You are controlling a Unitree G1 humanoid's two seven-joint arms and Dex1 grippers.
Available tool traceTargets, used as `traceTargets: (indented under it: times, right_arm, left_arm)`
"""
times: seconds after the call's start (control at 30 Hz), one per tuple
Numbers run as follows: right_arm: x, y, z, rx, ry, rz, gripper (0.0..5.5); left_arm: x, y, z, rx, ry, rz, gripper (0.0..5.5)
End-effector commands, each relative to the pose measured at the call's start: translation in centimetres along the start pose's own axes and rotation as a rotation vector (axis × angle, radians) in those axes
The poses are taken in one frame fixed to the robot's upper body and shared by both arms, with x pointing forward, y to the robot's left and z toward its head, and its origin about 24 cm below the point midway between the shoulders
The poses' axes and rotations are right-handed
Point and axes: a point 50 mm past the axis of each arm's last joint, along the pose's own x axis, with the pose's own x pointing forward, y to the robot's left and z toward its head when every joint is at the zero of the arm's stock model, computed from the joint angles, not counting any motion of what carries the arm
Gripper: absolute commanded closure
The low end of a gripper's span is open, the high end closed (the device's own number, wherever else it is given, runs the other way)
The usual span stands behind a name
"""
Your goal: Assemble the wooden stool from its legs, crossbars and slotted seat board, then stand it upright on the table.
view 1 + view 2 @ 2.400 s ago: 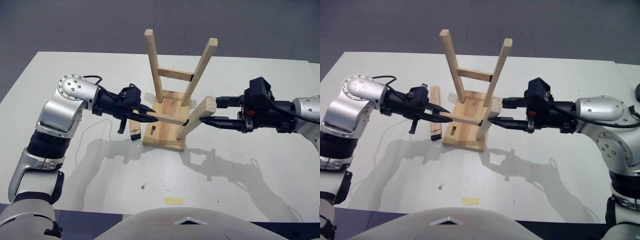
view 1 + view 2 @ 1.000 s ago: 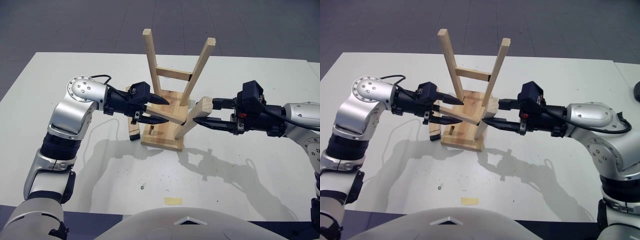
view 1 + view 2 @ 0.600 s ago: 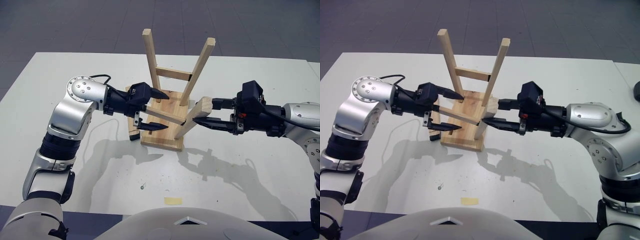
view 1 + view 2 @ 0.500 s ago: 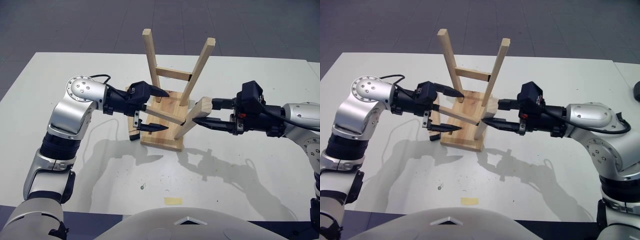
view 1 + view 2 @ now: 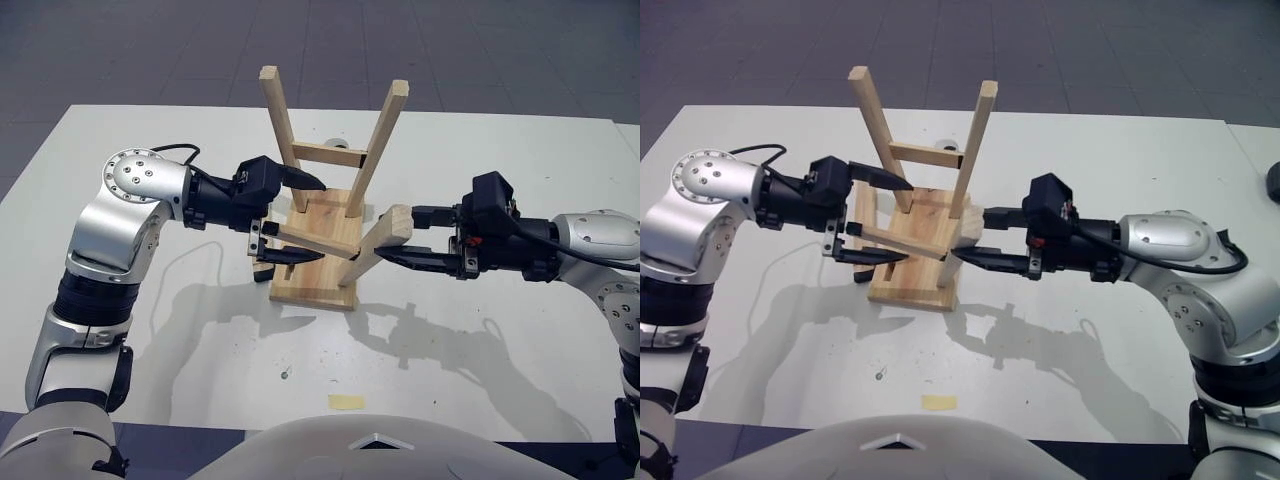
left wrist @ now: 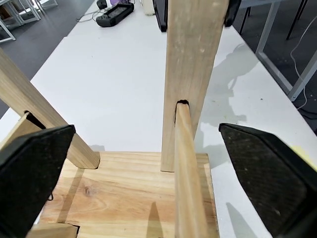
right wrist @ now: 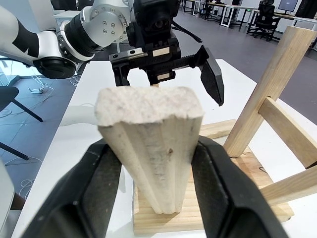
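Mid-assembly on the white table (image 5: 500,350): the pale slotted wooden seat board (image 5: 318,280) lies flat, with two square wooden legs joined by a short crossbar (image 5: 330,155) standing on its far side. Your right gripper (image 5: 405,236) is clamped on the top of a third, tilted wooden leg (image 5: 372,248). Its foot meets the board's near right corner, though whether it sits in a slot cannot be told. A thin wooden crossbar (image 5: 315,241) is plugged into that leg and runs toward your left gripper (image 5: 322,221), whose fingers are spread wide above and below the bar without touching it. A fourth loose wooden leg (image 5: 863,208) lies just beside the board. The step looks to be steadying this half-built side. Draw the open left fingers back off the bar without twisting it out of its hole. Hold the right grip firm and keep the leg still where it stands. Keep both arms off the standing pair, which looks easy to topple.
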Motion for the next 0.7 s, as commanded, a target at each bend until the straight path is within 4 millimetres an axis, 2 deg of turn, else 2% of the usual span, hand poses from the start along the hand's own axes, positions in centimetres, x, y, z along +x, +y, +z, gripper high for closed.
traceTargets:
  times: [0.03,0.17,0.27,0.33,0.53,0.63,0.7]
  right_arm:
    - [0.5,0.8,-1.8,0.109,0.056,0.056,3.44]
    - [0.4,0.8,-1.8,0.111,0.047,0.038,3.44]
    - [0.3,0.9,-1.9,0.117,0.037,0.018,3.44]
    - [0.4,1.0,-1.9,0.122,0.027,0.003,3.44]
    - [0.6,1.3,-2.3,0.148,-0.006,-0.047,3.44]
    - [0.5,1.5,-2.5,0.165,-0.016,-0.062,3.44]
    - [0.4,1.7,-2.7,0.177,-0.018,-0.073,3.44]
  left_arm:
    - [-2.2,0.5,3.0,-0.021,-0.149,0.102,0.1]
    - [-4.2,-0.1,5.9,-0.031,-0.318,0.177,0.1]
    - [-4.9,0.1,6.3,-0.049,-0.376,0.353,0.1]
    - [-4.6,0.2,5.3,-0.1,-0.372,0.497,0.1]
    - [-3.2,-0.9,0.1,-0.232,-0.266,0.873,0.1]
    - [-3.7,-2.1,-1.2,-0.271,-0.253,1.018,0.1]
    - [-4.7,-2.6,-1.9,-0.238,-0.204,1.135,0.1]
